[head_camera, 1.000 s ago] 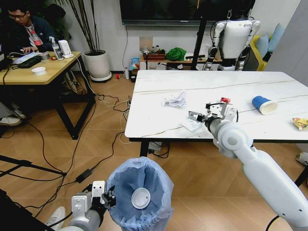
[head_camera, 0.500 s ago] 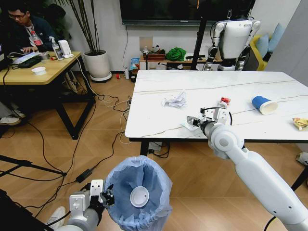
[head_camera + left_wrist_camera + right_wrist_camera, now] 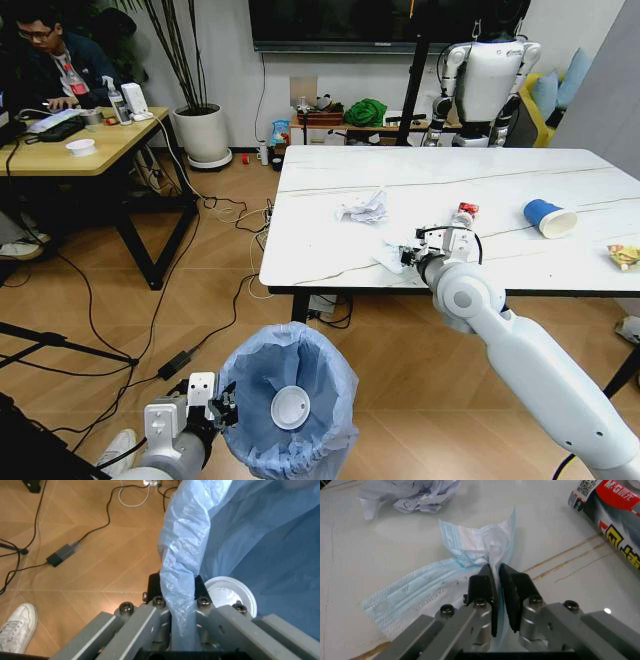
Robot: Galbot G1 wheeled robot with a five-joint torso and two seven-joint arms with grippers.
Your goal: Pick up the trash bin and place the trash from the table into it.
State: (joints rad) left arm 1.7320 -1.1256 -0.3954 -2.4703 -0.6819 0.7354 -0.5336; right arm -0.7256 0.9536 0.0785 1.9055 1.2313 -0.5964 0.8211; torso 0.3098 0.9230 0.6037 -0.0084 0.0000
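From the head camera: right gripper (image 3: 408, 256) low over the near part of the table (image 3: 330, 195), touching a pale scrap that reads as mere white paper at that range. From the right wrist camera, same scrap plainly a light-blue pleated face mask (image 3: 447, 581), creased and partly folded, flat on the marble, one bunched edge nipped between the black fingertips (image 3: 482, 588). Fingers nearly together, only a narrow slit between them, pinching the mask fabric. Just beyond the mask, a crumpled white paper (image 3: 410, 495); off to one side, the long black-white-red wrapper (image 3: 610, 513) with a printed code square.

Farther along the table in the head view: crumpled white paper (image 3: 363, 207) well apart from the gripper, a small red-silver can (image 3: 465, 211) just past the wrist, a blue paper cup (image 3: 548, 217) on its side, a yellow snack wrapper (image 3: 624, 256) at the far right edge.

Trash bin (image 3: 290, 400) held off the floor at lower left, crinkled light-blue bag bulging over the rim, a round white lid-like disc (image 3: 291, 408) lying inside, possibly a cup lid. Left gripper (image 3: 218, 405) at the bin's rim. In the left wrist view, fingers (image 3: 155, 587) clenched on the bag-covered rim (image 3: 180, 573), plastic gathered tight between them.
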